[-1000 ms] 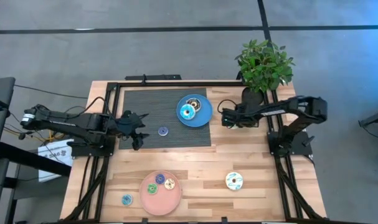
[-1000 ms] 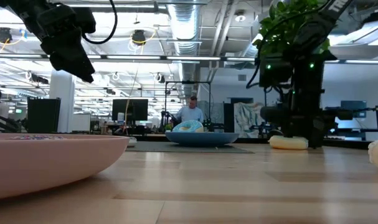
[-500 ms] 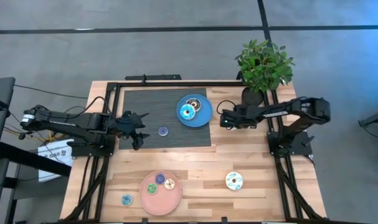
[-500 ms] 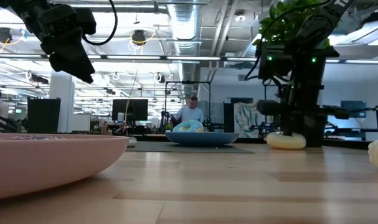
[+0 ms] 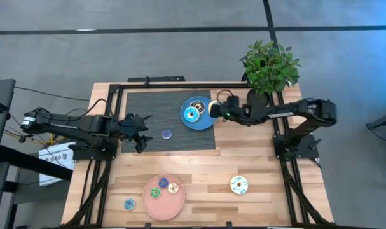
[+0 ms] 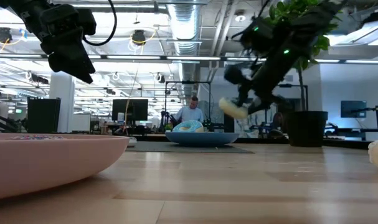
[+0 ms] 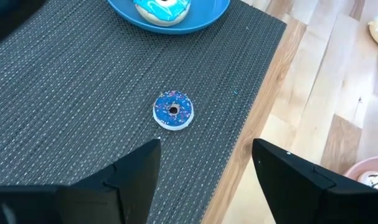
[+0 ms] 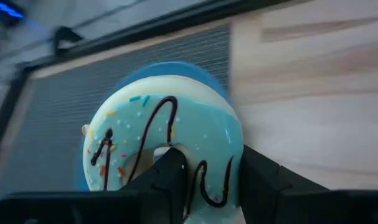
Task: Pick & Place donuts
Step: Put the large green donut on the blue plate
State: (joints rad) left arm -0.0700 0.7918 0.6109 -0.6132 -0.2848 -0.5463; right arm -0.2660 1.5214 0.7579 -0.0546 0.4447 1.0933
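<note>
My right gripper (image 5: 218, 109) is shut on a larger donut (image 8: 164, 143) with pale mint icing and a dark squiggle. It hangs in the air at the right rim of the blue plate (image 5: 207, 123). That plate holds a cyan donut (image 5: 191, 114) and a dark brown one (image 5: 196, 104). My left gripper (image 5: 142, 129) hovers open over the dark mat, short of a small blue donut (image 7: 173, 111) lying flat there. Another cream donut (image 5: 239, 185) lies on the wood. Three small donuts sit on the pink plate (image 5: 156, 207), and a small cyan one (image 5: 129, 204) lies beside it. My right gripper holds the mint-iced donut by one side of its ring (image 8: 217, 162). One finger (image 8: 171, 171) stands at the hole and the other (image 8: 260, 177) outside the rim. The donut (image 6: 233, 109) is lifted clear of the table and tilted, its cream underside showing in the low view.
A potted plant (image 5: 269, 67) stands at the table's far right corner, just behind the right arm. The dark mat (image 5: 148, 105) covers the far middle of the table. Bare wood lies between the mat and the pink plate.
My right gripper has lifted the donut off the wood to the right of the blue plate, carrying it up and toward the table's left as far as the plate's right rim. The donut has gone from lying flat to tilted in the air. My left arm has kept still.
</note>
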